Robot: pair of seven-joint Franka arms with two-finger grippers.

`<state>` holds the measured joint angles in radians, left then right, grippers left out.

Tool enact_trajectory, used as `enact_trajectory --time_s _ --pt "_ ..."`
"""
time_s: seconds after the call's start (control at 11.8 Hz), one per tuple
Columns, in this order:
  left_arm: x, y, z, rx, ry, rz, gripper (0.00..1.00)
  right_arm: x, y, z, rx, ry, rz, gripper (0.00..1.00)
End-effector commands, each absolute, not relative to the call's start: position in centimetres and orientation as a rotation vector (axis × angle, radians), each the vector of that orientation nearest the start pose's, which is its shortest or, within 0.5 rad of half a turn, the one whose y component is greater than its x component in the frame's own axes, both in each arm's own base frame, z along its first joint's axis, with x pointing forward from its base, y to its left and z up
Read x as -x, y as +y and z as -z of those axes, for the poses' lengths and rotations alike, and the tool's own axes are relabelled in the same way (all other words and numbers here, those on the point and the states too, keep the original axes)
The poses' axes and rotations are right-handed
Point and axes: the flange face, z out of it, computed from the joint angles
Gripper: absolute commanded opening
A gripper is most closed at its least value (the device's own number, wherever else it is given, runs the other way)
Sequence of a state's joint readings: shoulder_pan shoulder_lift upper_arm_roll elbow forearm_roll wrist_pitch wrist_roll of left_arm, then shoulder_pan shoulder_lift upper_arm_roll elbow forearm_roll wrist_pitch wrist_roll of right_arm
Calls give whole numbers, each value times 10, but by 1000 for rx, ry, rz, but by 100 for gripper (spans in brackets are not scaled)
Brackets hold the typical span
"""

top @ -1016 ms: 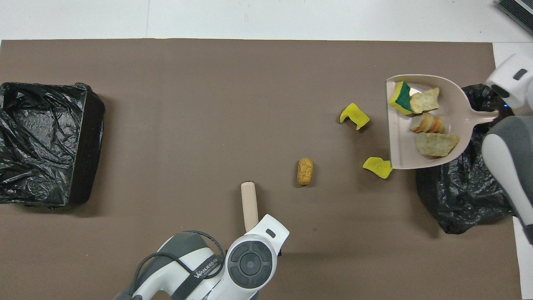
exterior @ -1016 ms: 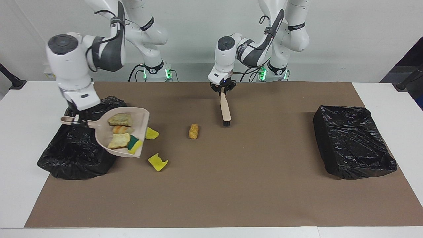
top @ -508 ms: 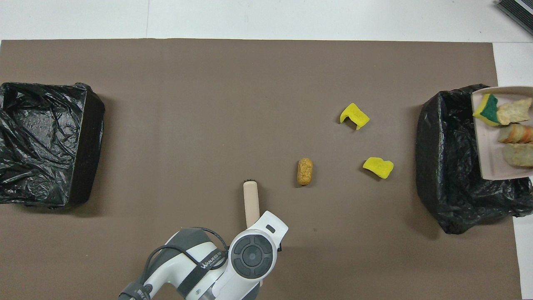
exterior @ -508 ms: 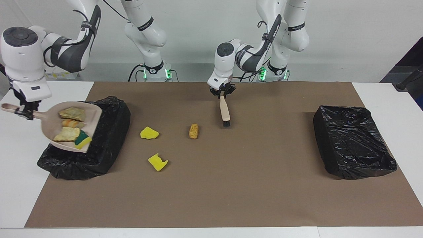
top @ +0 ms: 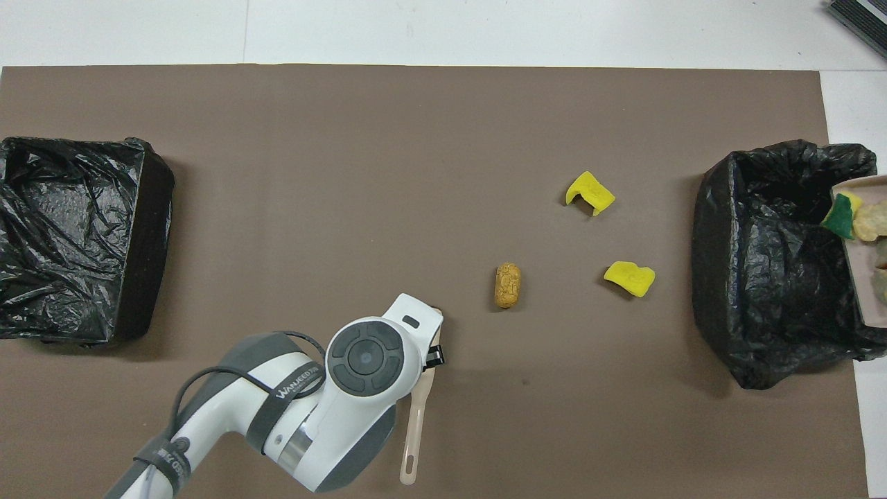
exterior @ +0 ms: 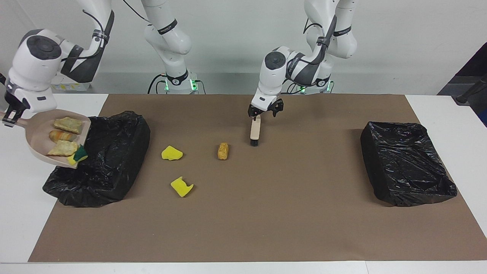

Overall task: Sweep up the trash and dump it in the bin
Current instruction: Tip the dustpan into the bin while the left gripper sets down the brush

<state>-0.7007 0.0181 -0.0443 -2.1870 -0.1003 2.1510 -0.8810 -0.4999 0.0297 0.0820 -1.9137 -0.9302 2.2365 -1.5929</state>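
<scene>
**Loaded dustpan tipped over the bin**

Right gripper [exterior: 11, 116] clamped on the dustpan [exterior: 38, 142] handle, pan tilted over the black bin [exterior: 114, 160] at the right arm's end, four trash scraps [exterior: 62, 139] inside. Left gripper [exterior: 265, 110] spread wide over the brush [exterior: 255, 131], which lies on the mat. On the mat beside the bin: two yellow sponge pieces [exterior: 172, 153], one brown chunk [exterior: 223, 151].

Glossy, crinkled black plastic lines both bins [exterior: 407, 163] [exterior: 102, 160]. A matt brown paper-like mat [exterior: 266, 220] covers the smooth white bench [exterior: 456, 114]. The dustpan [exterior: 38, 142] looks like smooth beige plastic. The sponge scraps [exterior: 172, 153] are porous, the bread-like chunk [exterior: 223, 151] rough and cracked.
</scene>
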Motion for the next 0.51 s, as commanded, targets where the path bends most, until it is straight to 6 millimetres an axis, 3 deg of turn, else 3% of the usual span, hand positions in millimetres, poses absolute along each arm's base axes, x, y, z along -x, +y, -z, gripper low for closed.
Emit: enact_trajectory --time_s 0.0,0.17,0.42 --pt "-428 -315 -418 3160 -375 -76 100 -502 -217 -506 -1552 1705 726 0" --pt "-457 -260 -450 3185 -402 -13 100 -504 -223 -511 -1501 1682 761 0" --pt "-482 -192 -454 3170 -274 -47 100 -505 -234 -534 -1426 1637 803 0"
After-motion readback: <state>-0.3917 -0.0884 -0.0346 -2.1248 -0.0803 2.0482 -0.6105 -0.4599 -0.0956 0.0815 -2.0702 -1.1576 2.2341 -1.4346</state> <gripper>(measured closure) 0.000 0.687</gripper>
